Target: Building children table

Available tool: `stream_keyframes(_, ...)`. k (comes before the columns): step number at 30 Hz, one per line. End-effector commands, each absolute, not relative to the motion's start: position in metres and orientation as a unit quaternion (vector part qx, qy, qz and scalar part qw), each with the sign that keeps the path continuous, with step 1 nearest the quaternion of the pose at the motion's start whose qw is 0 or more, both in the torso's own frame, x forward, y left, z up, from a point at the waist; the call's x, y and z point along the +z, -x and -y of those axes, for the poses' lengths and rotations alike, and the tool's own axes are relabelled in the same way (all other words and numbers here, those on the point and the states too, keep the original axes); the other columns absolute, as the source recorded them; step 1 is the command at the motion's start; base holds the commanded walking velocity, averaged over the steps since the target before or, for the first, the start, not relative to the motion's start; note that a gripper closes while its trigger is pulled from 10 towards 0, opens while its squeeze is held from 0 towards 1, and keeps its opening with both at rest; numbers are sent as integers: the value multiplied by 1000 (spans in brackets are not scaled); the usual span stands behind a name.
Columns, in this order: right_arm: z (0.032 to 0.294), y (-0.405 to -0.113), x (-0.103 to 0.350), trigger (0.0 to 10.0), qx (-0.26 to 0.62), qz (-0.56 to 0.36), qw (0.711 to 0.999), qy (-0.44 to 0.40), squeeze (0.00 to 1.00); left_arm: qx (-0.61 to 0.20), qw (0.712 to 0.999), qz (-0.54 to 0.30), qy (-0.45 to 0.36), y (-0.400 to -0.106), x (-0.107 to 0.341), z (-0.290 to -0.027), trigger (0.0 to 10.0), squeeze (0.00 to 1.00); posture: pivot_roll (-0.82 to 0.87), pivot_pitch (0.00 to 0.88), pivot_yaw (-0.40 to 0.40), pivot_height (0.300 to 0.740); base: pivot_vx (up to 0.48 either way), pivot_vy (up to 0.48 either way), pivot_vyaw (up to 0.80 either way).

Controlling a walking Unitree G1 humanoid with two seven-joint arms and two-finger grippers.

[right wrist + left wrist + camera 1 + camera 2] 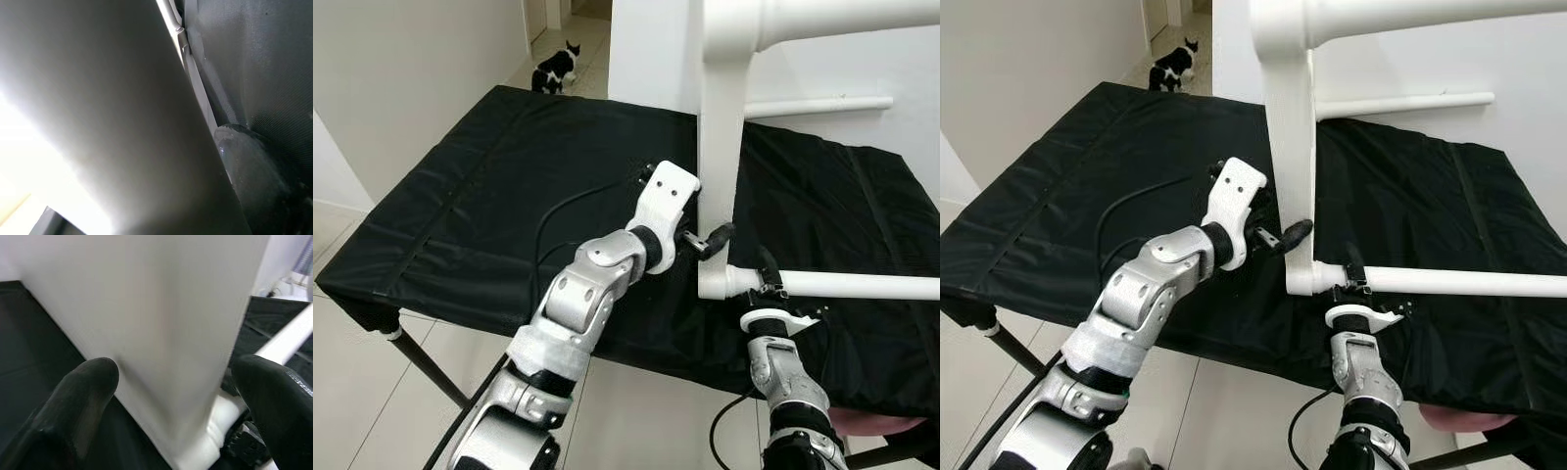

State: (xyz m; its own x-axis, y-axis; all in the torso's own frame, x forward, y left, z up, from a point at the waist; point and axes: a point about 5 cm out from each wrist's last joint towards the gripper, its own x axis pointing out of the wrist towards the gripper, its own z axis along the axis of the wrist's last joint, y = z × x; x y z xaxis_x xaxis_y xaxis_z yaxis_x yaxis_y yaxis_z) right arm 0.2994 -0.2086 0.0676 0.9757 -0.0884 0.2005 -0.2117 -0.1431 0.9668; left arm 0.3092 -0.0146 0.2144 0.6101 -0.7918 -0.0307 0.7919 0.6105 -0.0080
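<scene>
The white table frame (pixel 722 147) stood upright on the black cloth (pixel 509 176). The left gripper (pixel 708 238) was at its upright leg, fingers (pixel 83 396) set wide, one on each side. At 4 o'clock from it, the right gripper (pixel 770 284) gripped the horizontal rail (pixel 862 285). A black-and-white cat (pixel 554 67) stood at 11 o'clock, on the floor.

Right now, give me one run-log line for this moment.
left gripper: fingers astride upright white table leg | right gripper: at horizontal white round rail, grip unclear | frame on black cloth-covered table
</scene>
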Motion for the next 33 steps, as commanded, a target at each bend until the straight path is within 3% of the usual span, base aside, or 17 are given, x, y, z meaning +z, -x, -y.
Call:
stream_keyframes(1, 211, -298, 69, 10000, 51, 110, 645, -754, 0, -457, 889, -15, -10, -311, 217, 19, 10000, 0, 7, 9, -17, 740, 0, 0, 0)
stream_keyframes(10, 209, -297, 64, 10000, 43, 108, 628, -770, 0, -442, 897, -2, -22, -325, 230, 21, 10000, 0, 12, 5, -9, 740, 0, 0, 0)
stream_keyframes(13, 204, -298, 61, 10000, 39, 99, 623, -775, 0, -409, 912, 15, -23, -339, 249, 17, 10000, 0, 20, 3, -2, 740, 0, 0, 0)
stream_keyframes(14, 201, -299, 61, 10000, 41, 97, 623, -775, 0, -387, 921, 26, -25, -344, 257, 15, 3843, 0, 20, 2, 1, 740, 0, 0, 0)
stream_keyframes(15, 201, -299, 61, 10000, 41, 97, 623, -775, 0, -387, 921, 26, -25, -344, 257, 15, 3843, 0, 20, 2, 1, 740, 0, 0, 0)
stream_keyframes(16, 200, -300, 62, 10000, 43, 97, 625, -774, 0, -366, 930, 29, -19, -348, 262, 13, 0, 0, 20, 3, 1, 740, 0, 0, 0)
stream_keyframes(24, 197, -299, 68, 10000, 66, 98, 640, -759, 0, -320, 946, 42, -26, -353, 271, 13, 0, 0, 15, 3, 0, 740, 0, 0, 0)
stream_keyframes(25, 196, -297, 68, 10000, 68, 94, 644, -756, 765, -315, 947, 51, -24, -354, 277, 13, 0, 0, 15, 3, 0, 740, 0, 0, 0)
stream_keyframes(26, 193, -295, 67, 10000, 72, 89, 648, -753, 1000, -310, 949, 59, -26, -355, 282, 12, 0, 0, 15, 3, 0, 740, 0, 0, 0)
stream_keyframes(33, 188, -285, 71, 10000, 98, 91, 658, -741, 1000, -303, 950, 72, -22, -358, 291, 12, 0, 0, 3, 6, 4, 740, 0, 0, 0)
